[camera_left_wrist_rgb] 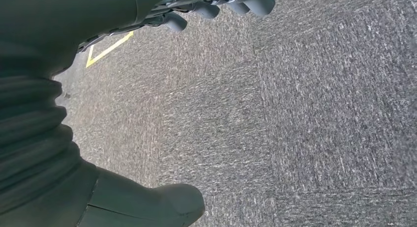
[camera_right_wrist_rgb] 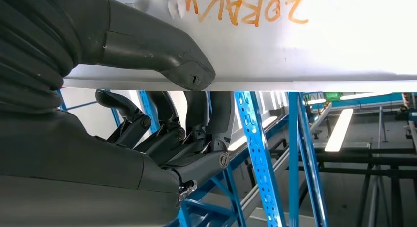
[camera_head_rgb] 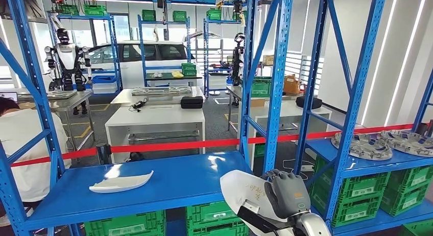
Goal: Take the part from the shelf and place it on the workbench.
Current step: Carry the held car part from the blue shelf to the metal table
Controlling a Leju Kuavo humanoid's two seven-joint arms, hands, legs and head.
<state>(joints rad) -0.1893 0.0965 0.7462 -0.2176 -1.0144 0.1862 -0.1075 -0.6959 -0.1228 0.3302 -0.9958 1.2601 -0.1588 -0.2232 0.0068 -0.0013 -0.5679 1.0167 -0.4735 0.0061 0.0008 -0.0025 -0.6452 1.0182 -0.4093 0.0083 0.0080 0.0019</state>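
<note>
Right hand holds the white part low in front of the shelf, workbench well beyond.

The right hand (camera_head_rgb: pixel 287 194) grips the part (camera_head_rgb: pixel 244 192), thumb (camera_right_wrist_rgb: pixel 162 50) on one face and fingers (camera_right_wrist_rgb: pixel 206 114) wrapped on the other; the panel runs up and left from the hand, its long axis slanted across the shelf's (camera_head_rgb: pixel 168 187) front edge. The left hand (camera_left_wrist_rgb: pixel 216 6) hangs over carpet with loosely curled fingers, holding nothing, so the right arm does the carrying. A second white part (camera_head_rgb: pixel 121 182) lies on the shelf, well left. Blue uprights (camera_head_rgb: pixel 278 77) stand close on both sides and a red tape (camera_head_rgb: pixel 173 144) crosses behind. The white workbench (camera_head_rgb: pixel 155 117) is past that tape, so I judge the part must clear the uprights first.
</note>
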